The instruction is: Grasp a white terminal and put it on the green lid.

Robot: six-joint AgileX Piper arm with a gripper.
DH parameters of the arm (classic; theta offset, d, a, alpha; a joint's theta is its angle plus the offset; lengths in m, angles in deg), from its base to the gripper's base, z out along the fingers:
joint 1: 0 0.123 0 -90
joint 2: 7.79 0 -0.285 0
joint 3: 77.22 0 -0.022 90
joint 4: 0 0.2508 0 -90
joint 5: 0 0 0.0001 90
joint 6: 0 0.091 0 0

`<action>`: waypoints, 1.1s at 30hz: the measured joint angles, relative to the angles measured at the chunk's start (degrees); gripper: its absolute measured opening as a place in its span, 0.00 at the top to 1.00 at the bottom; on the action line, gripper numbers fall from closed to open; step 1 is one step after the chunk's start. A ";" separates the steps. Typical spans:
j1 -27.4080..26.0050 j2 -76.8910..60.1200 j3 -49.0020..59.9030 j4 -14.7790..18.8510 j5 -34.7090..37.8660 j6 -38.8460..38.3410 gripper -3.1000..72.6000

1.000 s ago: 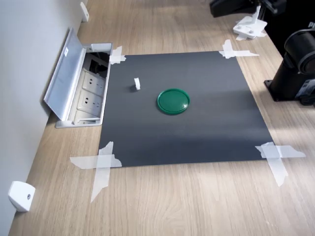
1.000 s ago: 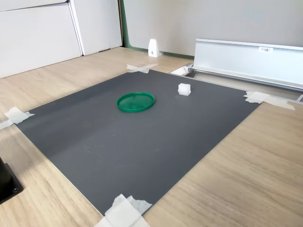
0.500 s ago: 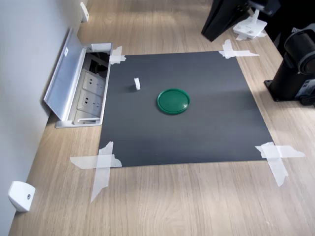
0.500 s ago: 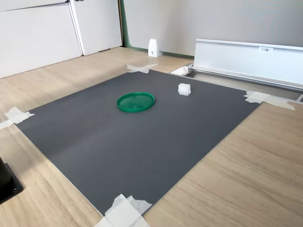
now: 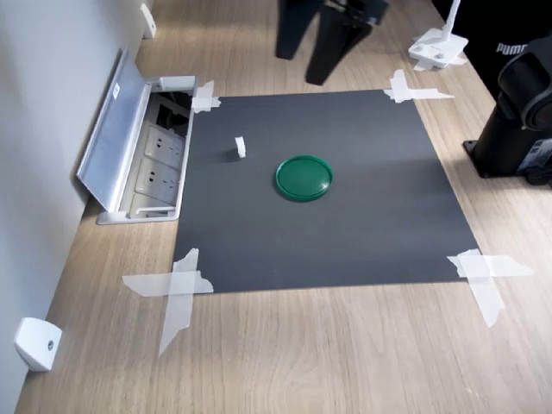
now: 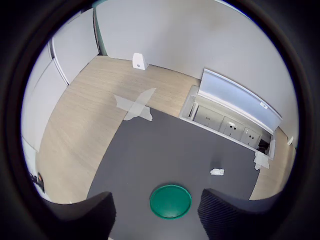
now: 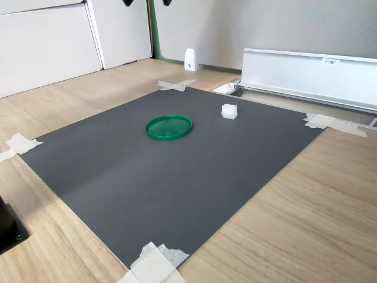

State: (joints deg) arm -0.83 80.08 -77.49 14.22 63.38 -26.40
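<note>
The white terminal (image 5: 240, 147) (image 7: 229, 111) (image 6: 217, 172) is a tiny block standing on the black mat, a short way from the green lid (image 5: 304, 177) (image 7: 169, 127) (image 6: 170, 201). That lid lies flat near the mat's middle with nothing on it. My gripper (image 5: 302, 67) (image 7: 147, 2) (image 6: 156, 202) hangs high above the mat's far edge, well clear of both. It is open, its two dark fingers (image 6: 87, 215) spread apart and holding nothing.
The black mat (image 5: 345, 224) is taped at its corners to a wooden desk. An open socket box with a raised silver cover (image 5: 116, 129) borders the mat at the first exterior view's left. The arm's dark base (image 5: 517, 112) stands at the first exterior view's right. A white wedge (image 5: 34, 343) sits near the wall.
The gripper has swung from the first exterior view's top right toward its top middle, and its fingertips now show at the top of the second exterior view. Terminal and lid have not moved.
</note>
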 joint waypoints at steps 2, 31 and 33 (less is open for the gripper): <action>0.00 2.99 -4.10 -0.34 3.40 0.46 0.01; -5.35 26.66 -12.18 -12.55 -1.58 2.49 0.00; -5.35 27.07 -10.93 -13.32 -2.97 2.32 0.01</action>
State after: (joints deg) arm -6.18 107.14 -88.42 0.90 60.41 -24.07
